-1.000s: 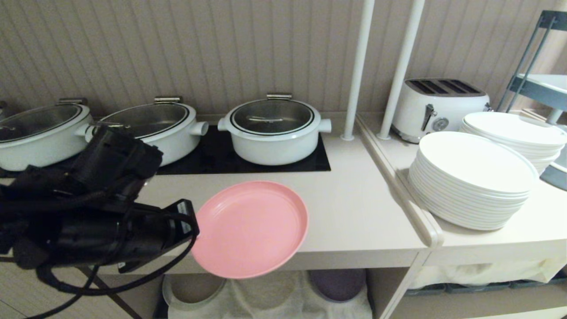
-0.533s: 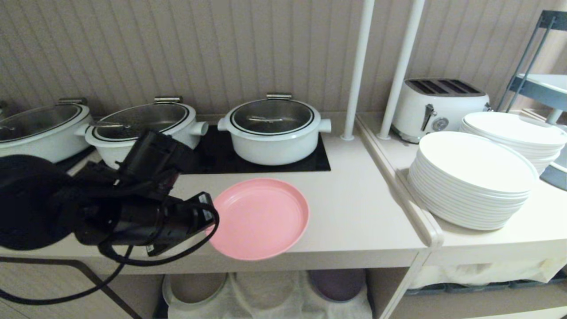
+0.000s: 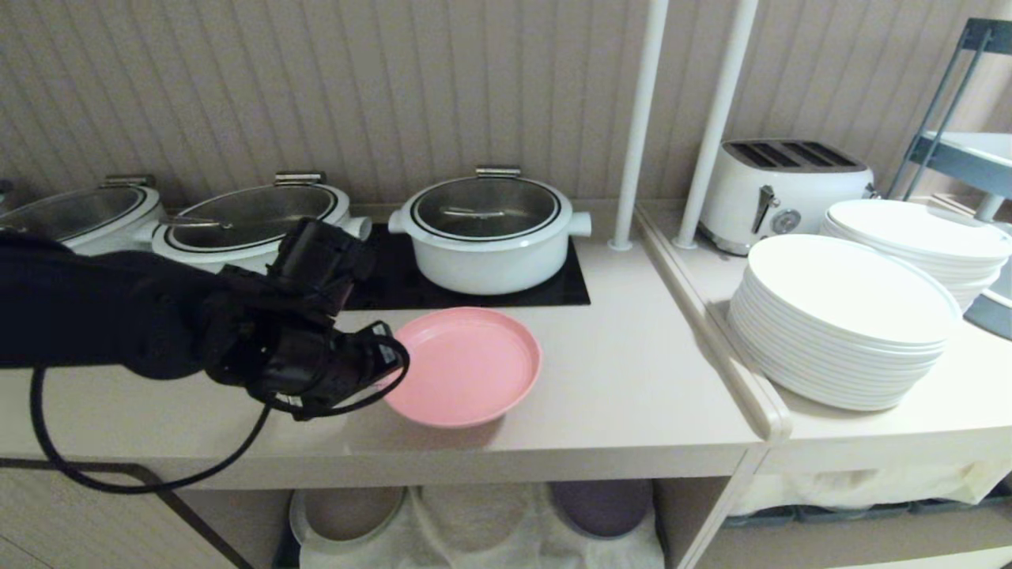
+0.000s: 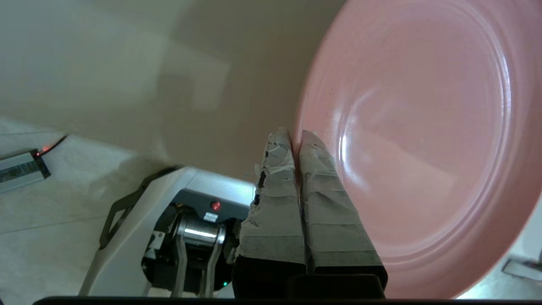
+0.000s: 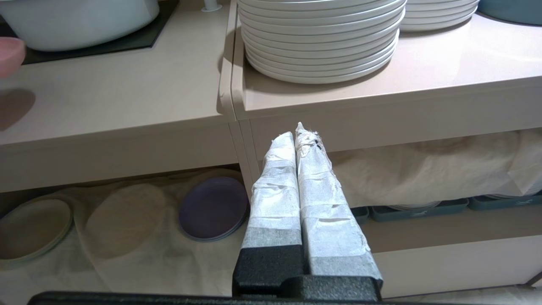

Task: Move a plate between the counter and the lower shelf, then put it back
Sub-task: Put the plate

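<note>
Soft indoor light, glare on plate (image 4: 423,140)

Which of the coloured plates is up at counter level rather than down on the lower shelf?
The pink plate, gripped at its rim by the left gripper; the purple plate lies below.

pink plate (image 3: 466,365), beige counter (image 3: 632,395), white plate stack (image 3: 846,324), purple plate (image 5: 211,208)

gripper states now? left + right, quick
Left gripper: closed on the rim of the pink plate, above the counter.
Right gripper: closed, empty, parked in front of the lower shelf.
</note>
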### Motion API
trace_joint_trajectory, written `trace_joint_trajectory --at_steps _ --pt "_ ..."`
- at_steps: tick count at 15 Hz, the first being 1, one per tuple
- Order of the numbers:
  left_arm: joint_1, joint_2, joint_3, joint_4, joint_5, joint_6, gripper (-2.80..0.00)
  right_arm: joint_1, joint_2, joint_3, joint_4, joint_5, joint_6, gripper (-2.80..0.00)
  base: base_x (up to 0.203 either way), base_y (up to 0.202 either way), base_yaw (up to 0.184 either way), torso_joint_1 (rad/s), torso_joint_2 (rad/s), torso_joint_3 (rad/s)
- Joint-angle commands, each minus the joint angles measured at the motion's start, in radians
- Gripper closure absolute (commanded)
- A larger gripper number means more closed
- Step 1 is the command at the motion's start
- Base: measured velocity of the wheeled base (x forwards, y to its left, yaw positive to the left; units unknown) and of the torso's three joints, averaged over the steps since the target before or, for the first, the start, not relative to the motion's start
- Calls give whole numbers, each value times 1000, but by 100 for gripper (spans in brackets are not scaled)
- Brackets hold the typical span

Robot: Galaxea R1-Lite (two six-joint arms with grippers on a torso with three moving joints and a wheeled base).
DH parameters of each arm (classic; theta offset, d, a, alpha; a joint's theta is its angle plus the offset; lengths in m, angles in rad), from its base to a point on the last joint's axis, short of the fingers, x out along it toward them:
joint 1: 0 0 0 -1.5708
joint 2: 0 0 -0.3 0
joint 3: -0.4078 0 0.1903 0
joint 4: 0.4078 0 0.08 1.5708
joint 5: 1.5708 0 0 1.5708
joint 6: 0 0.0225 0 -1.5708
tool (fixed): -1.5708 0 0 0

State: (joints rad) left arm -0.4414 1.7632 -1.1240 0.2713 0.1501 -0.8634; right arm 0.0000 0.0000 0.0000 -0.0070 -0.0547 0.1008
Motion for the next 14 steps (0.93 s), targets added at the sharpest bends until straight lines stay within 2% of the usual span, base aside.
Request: trace_joint_trajectory --at_steps 1,9,14 --pt "15 63 -40 2 2 -5 0 0 0 0 -1 -1 0 0 0 0 0 0 0 0" --pt "33 217 -152 0 17 -8 0 0 0 0 -1 -1 0 0 0 0 0 0 0 0" --pt "34 267 -176 0 30 -12 0 0 0 0 -1 -1 0 0 0 0 0 0 0 0"
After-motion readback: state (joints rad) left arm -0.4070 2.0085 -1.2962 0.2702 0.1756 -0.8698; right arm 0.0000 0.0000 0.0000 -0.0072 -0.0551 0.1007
